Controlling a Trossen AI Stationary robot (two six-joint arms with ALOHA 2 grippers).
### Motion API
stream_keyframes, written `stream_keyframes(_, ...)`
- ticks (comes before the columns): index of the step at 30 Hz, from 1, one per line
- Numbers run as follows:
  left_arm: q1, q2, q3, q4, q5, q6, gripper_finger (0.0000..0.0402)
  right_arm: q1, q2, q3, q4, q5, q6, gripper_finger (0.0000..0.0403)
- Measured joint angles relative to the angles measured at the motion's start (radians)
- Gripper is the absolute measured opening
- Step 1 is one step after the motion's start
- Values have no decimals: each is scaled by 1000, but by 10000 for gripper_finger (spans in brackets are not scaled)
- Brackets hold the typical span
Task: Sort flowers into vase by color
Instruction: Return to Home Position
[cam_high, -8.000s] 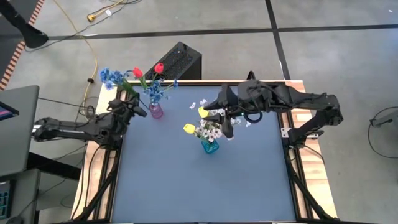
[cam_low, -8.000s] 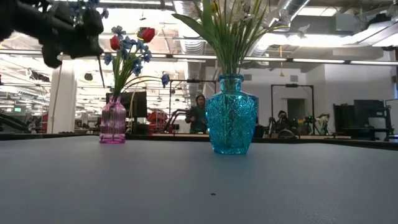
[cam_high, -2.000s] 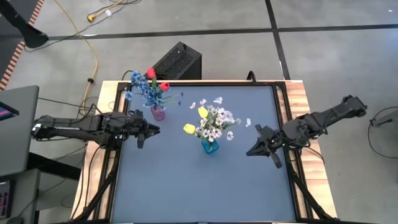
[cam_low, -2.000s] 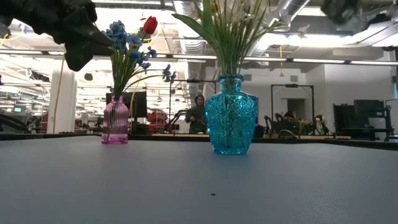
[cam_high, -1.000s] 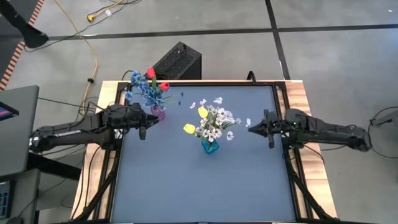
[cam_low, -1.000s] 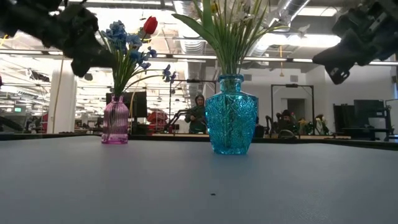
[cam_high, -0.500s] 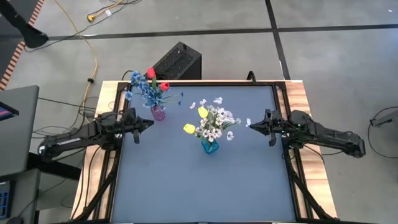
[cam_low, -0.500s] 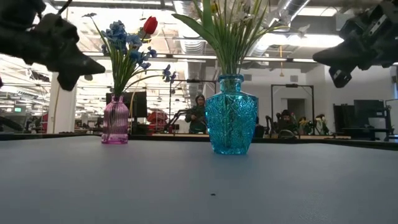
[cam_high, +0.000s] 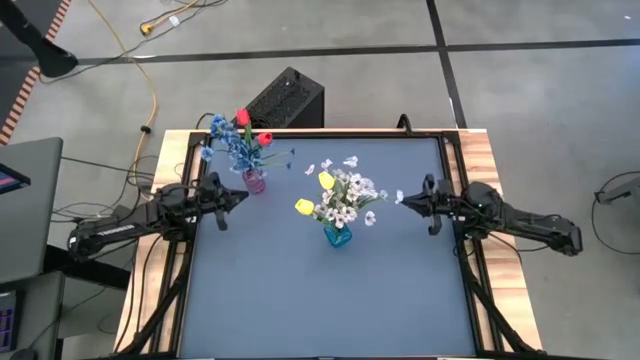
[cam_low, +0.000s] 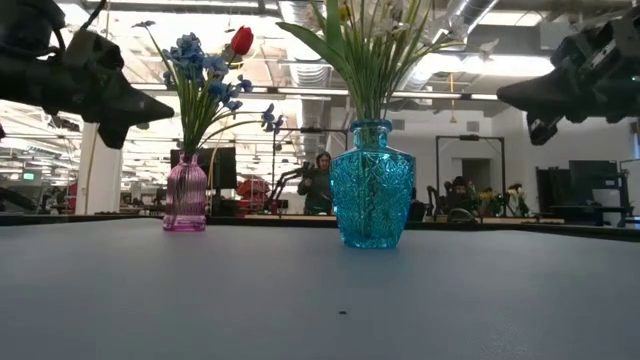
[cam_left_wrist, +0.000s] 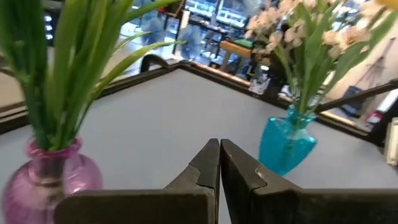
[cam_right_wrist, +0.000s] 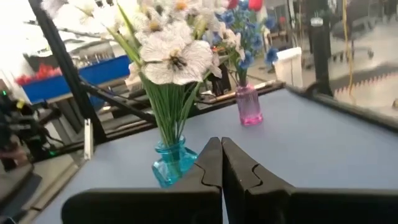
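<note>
While the left arm (cam_high: 190, 205) and right arm (cam_high: 470, 205) hover at opposite edges of the grey tabletop (cam_high: 330, 300), jaws pressed together on nothing, blue sprigs (cam_high: 225, 140) and red tulips (cam_high: 243, 117) stand in the small violet glass vase (cam_high: 253, 180), and white sprigs (cam_high: 345, 195) and yellow tulips (cam_high: 326, 180) in the turquoise cut-glass vase (cam_high: 337, 236). Such light, bendy stems look best pinched low.

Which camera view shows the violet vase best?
The low view: the violet vase stands whole, side-on. The high view sees it from above, under its flowers; the left wrist view crops it; the right wrist view shows it far off.
</note>
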Motion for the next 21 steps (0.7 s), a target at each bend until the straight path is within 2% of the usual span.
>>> stream_keyframes(5, 0, 1, 0, -7, -20, -13, 0, -9, -1, 0, -2, -3, -44, 22)
stream_keyframes(14, 0, 8, 2, -9, -77, -178, 0, -13, 0, -1, -5, -15, -52, 39)
stream_keyframes(21, 0, 9, 2, -11, -65, -113, 0, -13, 0, -2, -7, -8, -53, 50)
